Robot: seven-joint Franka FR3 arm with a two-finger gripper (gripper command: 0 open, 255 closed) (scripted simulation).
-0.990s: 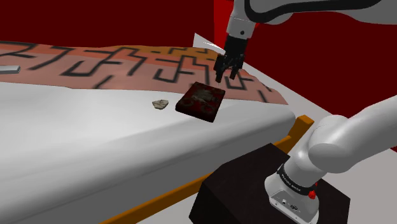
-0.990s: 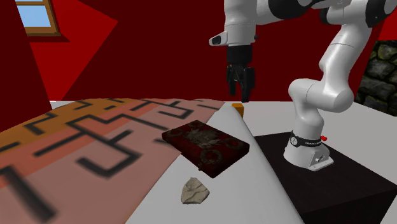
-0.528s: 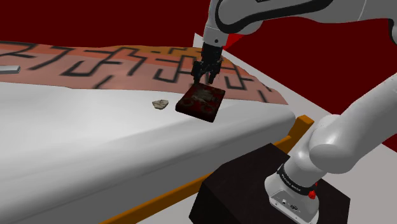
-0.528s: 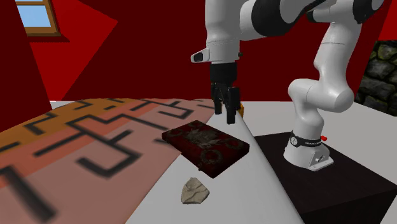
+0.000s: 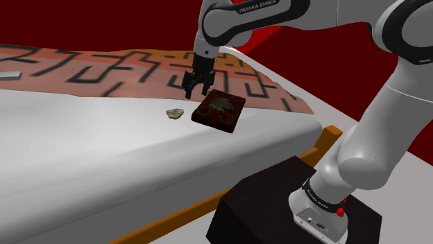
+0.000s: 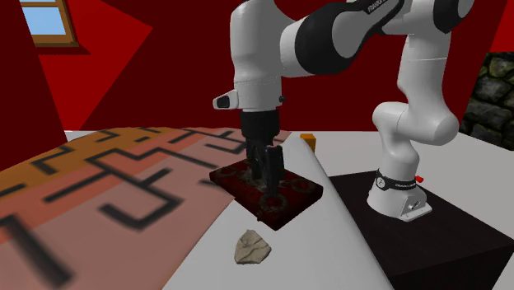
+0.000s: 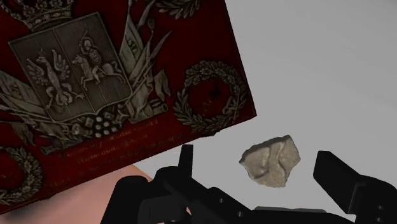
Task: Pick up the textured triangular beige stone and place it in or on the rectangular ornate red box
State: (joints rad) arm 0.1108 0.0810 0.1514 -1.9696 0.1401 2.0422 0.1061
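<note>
- The white arm (image 5: pixel 361 138) rises from the dark stand (image 5: pixel 270 201) beside the bed, bends over at the top and reaches across the bed's wooden side rail (image 5: pixel 326 135). Its last link is turned straight down, so the hand points at the bedding.
- The end effector (image 5: pixel 196 84) hangs above the bed, over the corner of the red box that is nearest the stone. In the second exterior view the end effector (image 6: pixel 270 169) shows in front of the box's lid.
- There is one red box (image 5: pixel 220 109). It is flat and rectangular, with grey crests and wreaths on its lid (image 7: pixel 114 83). It lies on the white sheet (image 5: pixel 104 166) where the sheet meets the patterned blanket (image 5: pixel 104 66), and it is nearer the railed side of the bed than the stone is.
- There is one stone (image 5: pixel 174 112), beige, rough and roughly triangular. It lies on the white sheet just beside the box and apart from it, and nothing touches it. In the second exterior view the stone (image 6: pixel 252 247) sits off a corner of the box (image 6: pixel 292 196).
- The end effector (image 7: pixel 257 167) has its two black fingers (image 7: pixel 334 175) spread wide. They clasp nothing. In the wrist view the stone (image 7: pixel 270 161) shows in the gap between them, down on the sheet and clear of both fingers.
</note>
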